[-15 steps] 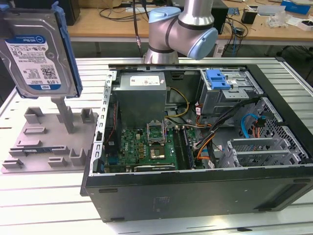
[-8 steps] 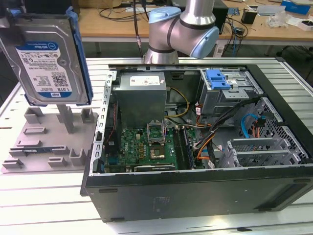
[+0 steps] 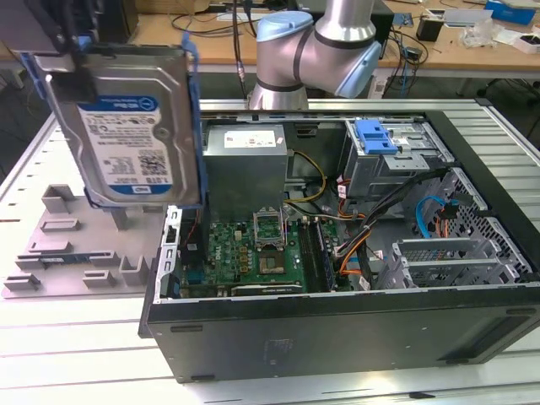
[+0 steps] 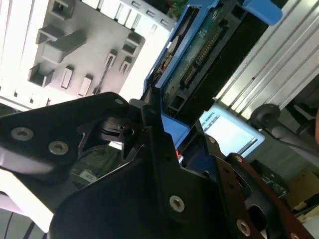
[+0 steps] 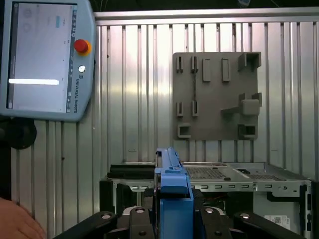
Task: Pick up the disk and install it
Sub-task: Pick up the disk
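The disk (image 3: 131, 126) is held clear of the ribbed table (image 3: 76, 346), outside the open computer case (image 3: 337, 333) and higher than its rim. It is on the side of the case where the grey fixture plate (image 3: 67, 245) lies, at the exterior view's left. The disk is carried on edge and slightly tilted, with its labelled face turned to the exterior camera. It is touched by neither case nor plate, and free room is seen all round its blue carrier bracket. The gripper (image 5: 174, 219) is clamped on the disk: in the first wrist view the black fingers (image 5: 215, 219) are pressed against both sides of the bracket's narrow edge, with no gap left. A white-and-blue label is borne on the disk's face, with lines of small print, barcodes and a square code. Inside the case, a drive cage (image 3: 396, 160) topped by a blue latch (image 3: 375, 135) is set at the far corner, and beside it stands the grey power-supply box (image 3: 245, 169), white-labelled on top. A teach pendant (image 5: 45, 59) with a red button is seen apart from the case.
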`<state>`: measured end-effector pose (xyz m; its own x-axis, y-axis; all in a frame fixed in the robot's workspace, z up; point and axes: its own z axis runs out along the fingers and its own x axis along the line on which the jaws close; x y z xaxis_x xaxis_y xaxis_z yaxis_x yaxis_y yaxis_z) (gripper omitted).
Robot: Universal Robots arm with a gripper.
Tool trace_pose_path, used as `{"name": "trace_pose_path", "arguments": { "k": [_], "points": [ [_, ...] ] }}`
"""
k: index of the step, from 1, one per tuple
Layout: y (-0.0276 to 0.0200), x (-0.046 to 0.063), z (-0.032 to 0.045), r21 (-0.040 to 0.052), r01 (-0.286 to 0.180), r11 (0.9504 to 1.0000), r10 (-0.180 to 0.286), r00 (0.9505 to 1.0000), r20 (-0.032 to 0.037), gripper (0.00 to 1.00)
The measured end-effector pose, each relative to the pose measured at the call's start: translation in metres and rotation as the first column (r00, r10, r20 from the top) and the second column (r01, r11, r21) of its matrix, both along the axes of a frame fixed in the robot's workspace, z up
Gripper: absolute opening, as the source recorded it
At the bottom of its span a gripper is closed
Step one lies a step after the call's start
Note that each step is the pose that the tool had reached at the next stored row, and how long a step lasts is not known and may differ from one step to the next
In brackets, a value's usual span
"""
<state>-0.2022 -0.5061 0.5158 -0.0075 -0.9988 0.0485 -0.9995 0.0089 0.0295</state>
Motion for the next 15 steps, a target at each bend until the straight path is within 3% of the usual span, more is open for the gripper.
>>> {"name": "trace_pose_path", "arguments": {
  "k": [1, 3, 6, 15],
  "points": [
    [-0.0023, 0.004, 0.0, 0.0, 0.0, 1.0, 0.0, 1.0, -0.0006, 0.36],
    [-0.0135, 0.023, 0.0001, 0.0, 0.0, 1.0, 0.0, 1.0, -0.0035, 0.36],
    [-0.0243, 0.043, 0.0002, -0.0001, 0.0, 1.0, 0.0, 1.0, -0.0063, 0.36],
    [-0.05, 0.093, 0.0003, 0.0, 0.0, 1.0, 0.0, 0.9999, -0.0119, 0.36]
  ]
}}
